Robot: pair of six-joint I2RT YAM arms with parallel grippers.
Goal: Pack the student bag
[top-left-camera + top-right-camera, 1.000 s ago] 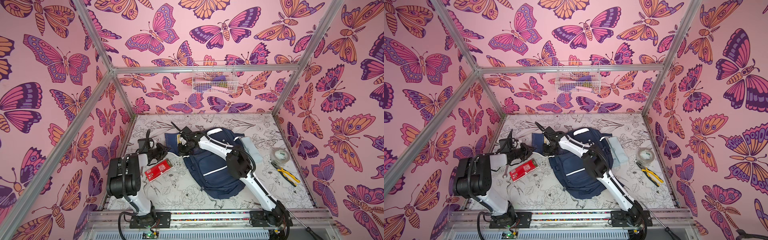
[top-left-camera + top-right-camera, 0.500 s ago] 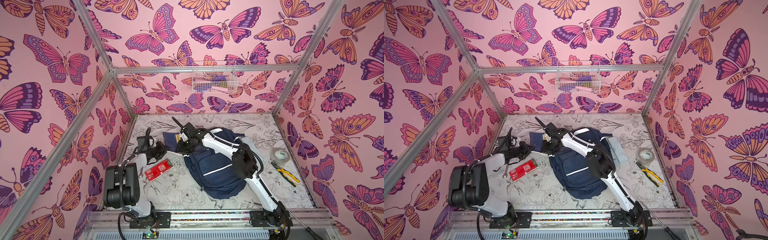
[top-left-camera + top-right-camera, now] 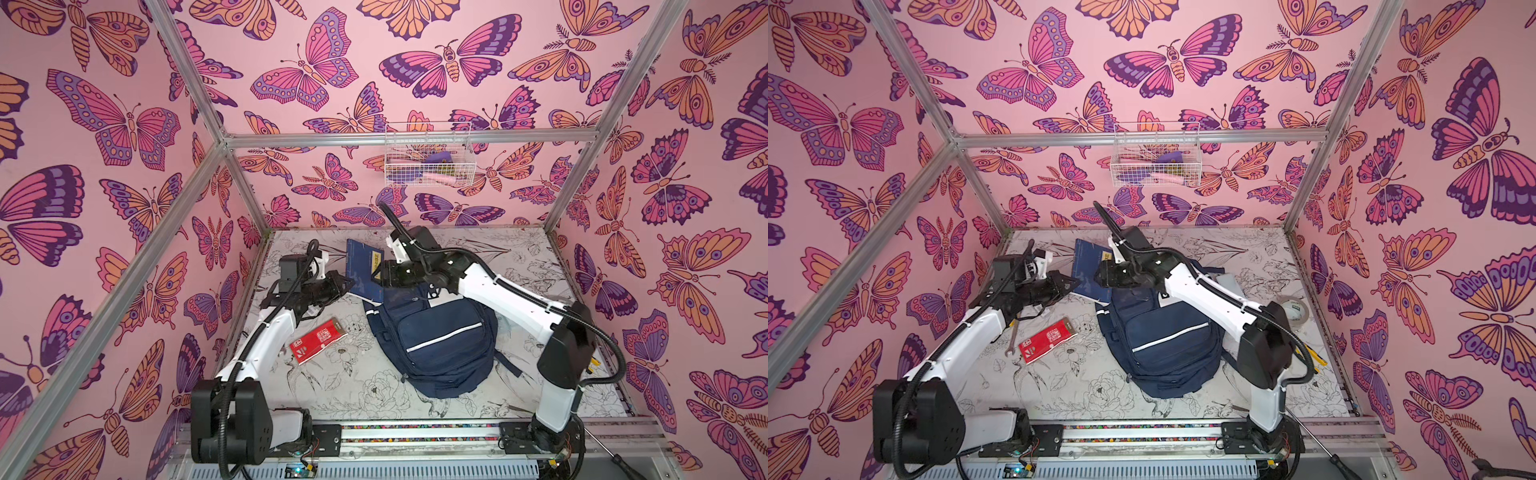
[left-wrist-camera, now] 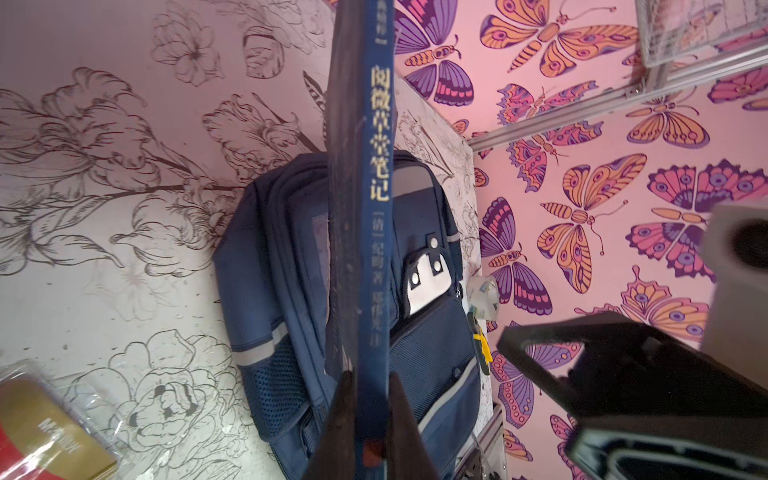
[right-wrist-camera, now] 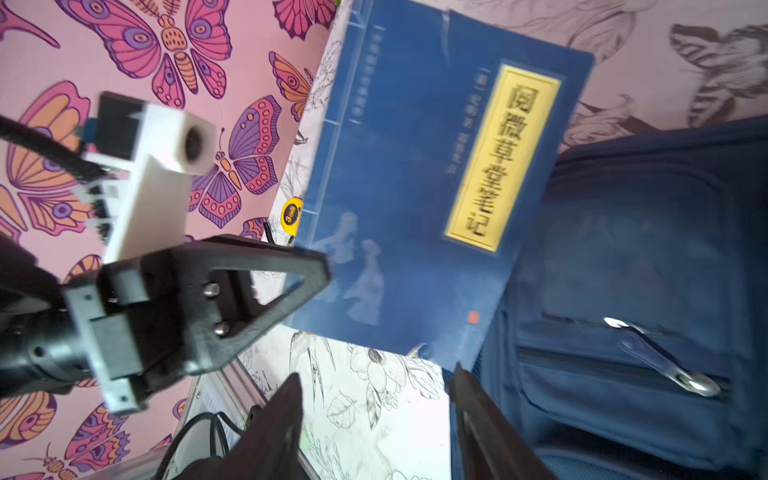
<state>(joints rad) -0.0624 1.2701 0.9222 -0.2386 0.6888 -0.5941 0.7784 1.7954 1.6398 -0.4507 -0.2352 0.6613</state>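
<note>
**Item: student bag**. Large backpack in navy fabric, by far the largest piece on the table.
- Position: lies flat, front side up, about the middle of the table. Its top end points to the back edge and its bottom to the front edge.
- Front pocket: crossed by one slanted white reflective stripe in both top views.
- Upper front: white patch with black dots, clear in the left wrist view. Below it is a mesh-faced pocket with grey bands.
- Fastening: a metal zip pull lies on the fabric.

**Item: blue book**. Yellow title label. Held on edge above the table, just beyond the bag's top left corner, toward the back edge.

**Left gripper**: clamped narrow on the book's spine at one end.

**Right gripper**: jaws spread wide, nothing between them, just beside the book and over the bag's top.

**Other stock:**
- red box, left of the bag
- wrench, near the left edge
- tape roll, near the right edge
</note>
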